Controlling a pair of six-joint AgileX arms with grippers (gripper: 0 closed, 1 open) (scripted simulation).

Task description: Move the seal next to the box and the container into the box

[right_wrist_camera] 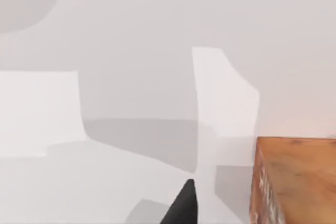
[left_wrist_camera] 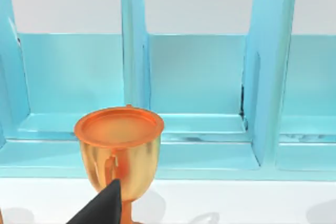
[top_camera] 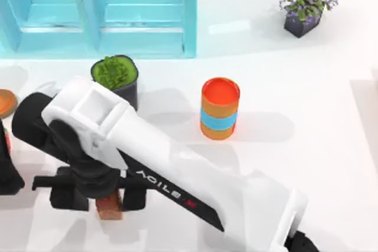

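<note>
One arm does the work here. In the top view, the right arm reaches across the white tabletop (top_camera: 331,146) from the lower right, and its hand (top_camera: 109,196) sits over the seal (top_camera: 110,207), a small reddish-brown block well in front of the green plant pot (top_camera: 116,78). The dark fingers flank the seal's upper part, but whether they are clamped on it or just apart around it I cannot tell. The blue box (top_camera: 142,13) stands behind the plant pot, and an orange cylinder with a blue band (top_camera: 220,108) stands to the pot's right. The left hand (top_camera: 6,169) is parked at the left edge, left of the pot.

In the left wrist view, an orange-gold goblet (left_wrist_camera: 119,142) stands just in front of the box's open compartments (left_wrist_camera: 197,77); the left hand's spread cannot be judged.

In the right wrist view, the seal's brown top (right_wrist_camera: 296,171) lies beside one dark fingertip (right_wrist_camera: 184,203).

To do this step well, I judge the grip should sit centred and low on the seal, then lift straight before swinging past the pot toward the box.
</note>
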